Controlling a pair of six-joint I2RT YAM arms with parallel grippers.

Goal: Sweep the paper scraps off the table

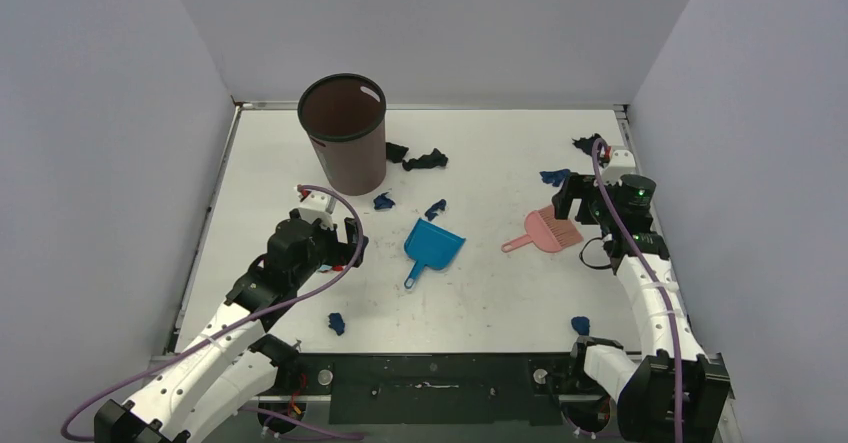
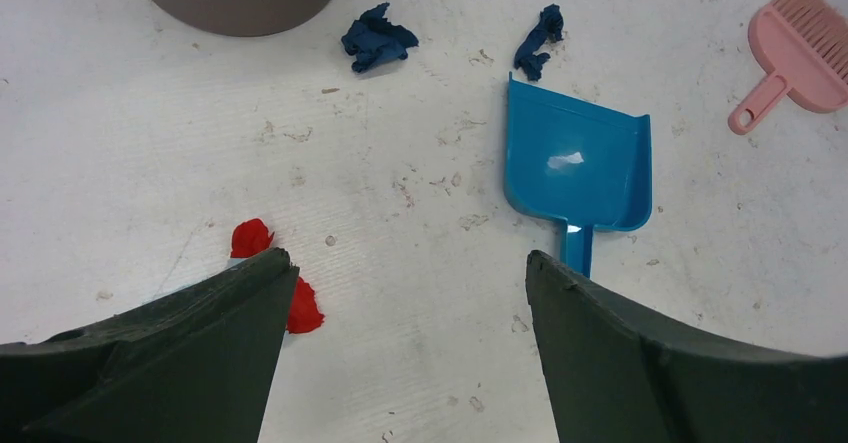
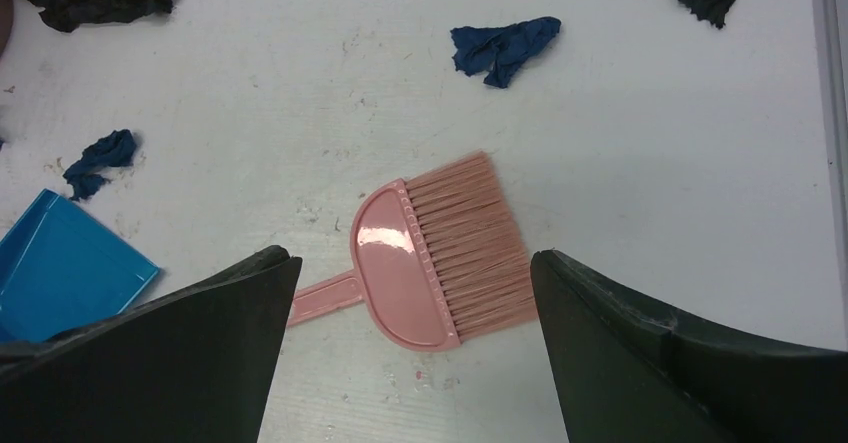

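Several small crumpled dark blue and black paper scraps (image 1: 435, 208) lie all over the big white flat table (image 1: 480, 293). Some are far back, some sit by the right edge, and two are close to the near edge. None are swept up yet.

A bright blue plastic dustpan (image 2: 578, 168) lies flat in the middle. Its open mouth faces far and its handle points near, at the left gripper (image 2: 407, 256). That looks handy for grabbing the handle. Two blue scraps sit just past the mouth, so I think they are easy ones to push in.

A pink plastic hand brush (image 3: 435, 263) lies flat to the right of the dustpan, with its handle pointing left. A tall brown round bin (image 1: 345, 133) stands upright at the far left with its top open, maybe for tipping the scraps into.

The left arm reaches out from the near left and bends at the elbow. Its wrist tips down toward the dustpan handle. Its fingers are spread wide and hold nothing.

The right arm stretches up along the right edge. The right gripper (image 3: 410, 258) hangs over the brush, which shows between its fingers. These fingers are spread wide too and hold nothing. It looks ready to go down and take the brush.
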